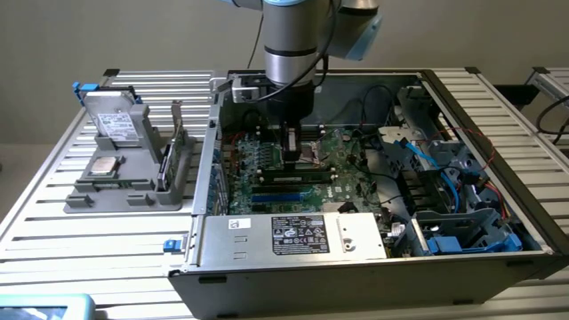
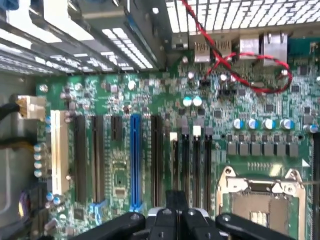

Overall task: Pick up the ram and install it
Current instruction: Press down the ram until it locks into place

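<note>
pincer (image 2: 172, 220) of black metal closed empty over glossy green motherboard (image 2: 150, 100), slim ram (image 1: 298, 178) flat in slot

Ribbed bare-metal worktop (image 1: 53, 220), pale matt silver. Grey sheet-metal case (image 1: 356, 280), dull, with a matt paper label (image 1: 300, 235) at 6 o'clock. Glossy green board (image 2: 165, 95) studded with shiny silver capacitor tops; black and blue plastic slots (image 2: 135, 160), smooth. Brushed-metal socket frame (image 2: 262, 187) at 5 o'clock of the board. Matt grey plastic tray (image 1: 124, 190) at 9 o'clock of the case. Satin metal arm (image 1: 289, 53) with pale blue plastic caps. Black matt tool (image 2: 172, 220).
</note>
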